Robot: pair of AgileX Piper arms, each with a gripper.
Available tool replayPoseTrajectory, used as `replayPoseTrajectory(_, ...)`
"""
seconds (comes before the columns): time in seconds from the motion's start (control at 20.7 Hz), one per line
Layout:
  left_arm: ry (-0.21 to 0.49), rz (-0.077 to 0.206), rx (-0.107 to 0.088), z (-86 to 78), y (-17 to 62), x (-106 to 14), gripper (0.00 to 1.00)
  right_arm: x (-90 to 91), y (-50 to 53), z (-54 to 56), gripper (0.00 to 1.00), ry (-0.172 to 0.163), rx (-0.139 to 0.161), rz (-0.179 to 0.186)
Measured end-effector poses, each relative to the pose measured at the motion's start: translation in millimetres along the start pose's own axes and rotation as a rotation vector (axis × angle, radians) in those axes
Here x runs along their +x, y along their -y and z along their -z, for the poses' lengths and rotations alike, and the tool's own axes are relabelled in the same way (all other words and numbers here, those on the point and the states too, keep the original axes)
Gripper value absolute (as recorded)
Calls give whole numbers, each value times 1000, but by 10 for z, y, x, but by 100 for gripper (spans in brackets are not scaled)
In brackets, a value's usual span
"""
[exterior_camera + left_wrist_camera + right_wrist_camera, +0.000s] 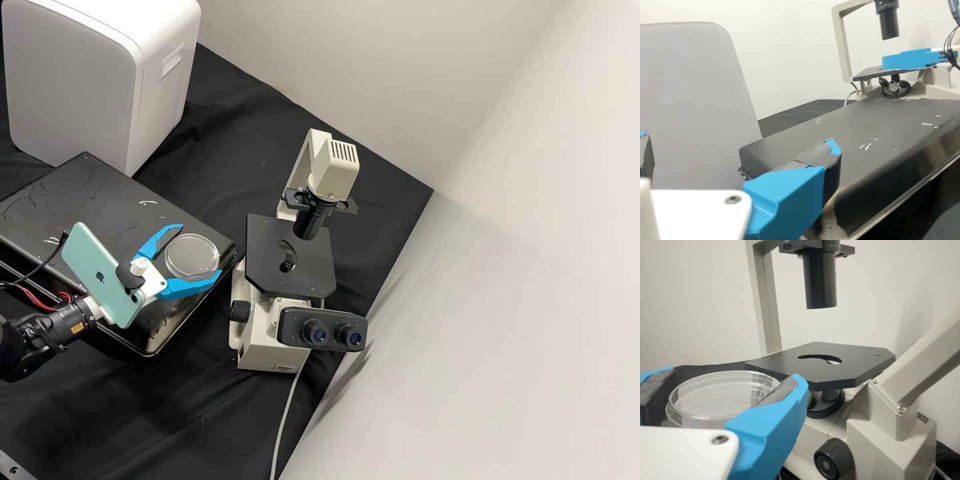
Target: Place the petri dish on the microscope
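Observation:
A clear round petri dish (191,255) sits between the blue fingers of my right gripper (198,251), which is shut on it above the near corner of a flat black box (87,200). In the right wrist view the petri dish (720,395) lies in the right gripper (727,382), short of the microscope's black stage (825,362). The beige microscope (287,293) stands just right of the box, its stage (313,267) bare under the lens tube. My left gripper (737,145) is open over the box's far end, with nothing between its fingers.
A white appliance (93,73) stands at the back left behind the black box. A teal phone (100,273) is mounted on the right wrist. A pale wall (520,267) closes the bench's right side. A grey cable (283,420) trails from the microscope toward the front.

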Motion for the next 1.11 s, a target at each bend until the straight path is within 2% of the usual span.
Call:
replayPoseTrajectory(0.1,0,0,0,0,0,0,100,37,-30,-7,0,0,-4,-11)
replayPoseTrajectory(0.19,0,0,0,0,0,0,100,75,-89,-12,0,1,0,-39)
replayPoseTrajectory(0.29,0,0,0,0,0,0,100,126,-157,-4,0,-2,16,-73)
replayPoseTrajectory(0.39,0,0,0,0,0,0,100,186,-210,22,0,-14,17,-99)
replayPoseTrajectory(0.48,0,0,0,0,0,0,100,262,-225,47,0,-25,18,-107)
replayPoseTrajectory(0.77,-2,0,0,4,0,1,100,530,-198,51,0,-28,22,-108)
replayPoseTrajectory(0.96,-12,0,0,17,-1,6,100,711,-60,56,0,-35,21,-66)
replayPoseTrajectory(1.11,-18,1,-2,26,3,10,100,804,23,41,0,-33,-8,-43)
